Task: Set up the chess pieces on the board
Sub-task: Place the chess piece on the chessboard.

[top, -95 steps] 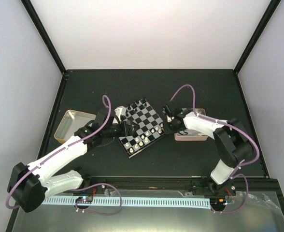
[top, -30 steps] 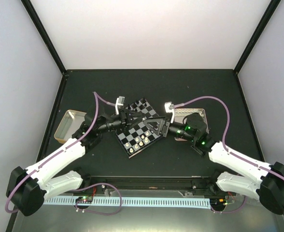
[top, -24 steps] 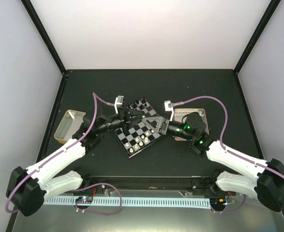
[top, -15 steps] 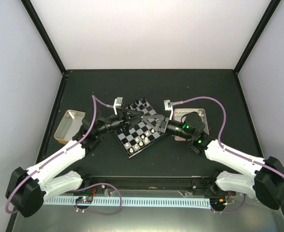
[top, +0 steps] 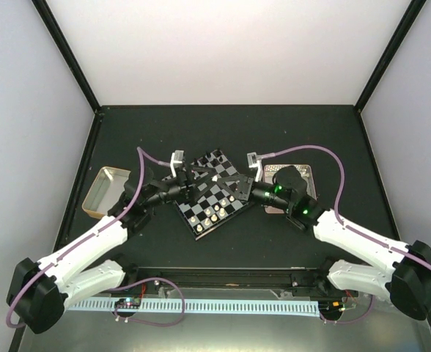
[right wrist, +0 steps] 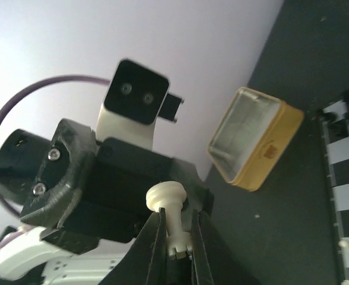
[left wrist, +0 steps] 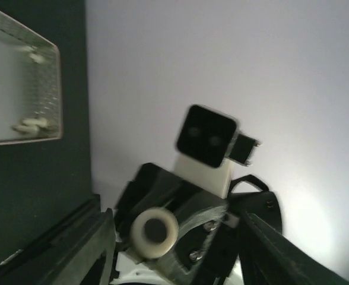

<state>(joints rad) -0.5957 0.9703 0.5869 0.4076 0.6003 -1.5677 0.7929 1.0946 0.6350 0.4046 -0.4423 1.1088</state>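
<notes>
The board (top: 217,196) lies tilted mid-table, with several cream-white chess pieces (top: 211,214) along its near edge and black ones (top: 215,157) at the far edge. My right gripper (top: 232,185) (right wrist: 178,221) hovers over the board, shut on a cream-white piece (right wrist: 173,215) held sideways with its round base pointing at the left gripper. My left gripper (top: 203,180) (left wrist: 174,252) faces it, open. That piece's base (left wrist: 155,233) shows between the wide-apart left fingers (left wrist: 85,252), touching neither.
A shiny metal tin (top: 104,189) (right wrist: 254,138) stands left of the board. A pink perforated tray (top: 297,173) (left wrist: 20,89) holding a few white pieces sits right of the board, partly under my right arm. Pale walls rim the table.
My right gripper left the board's right edge and swung over the board with the white piece. My left gripper rose off the board and turned to face it. The two have drawn closer.
</notes>
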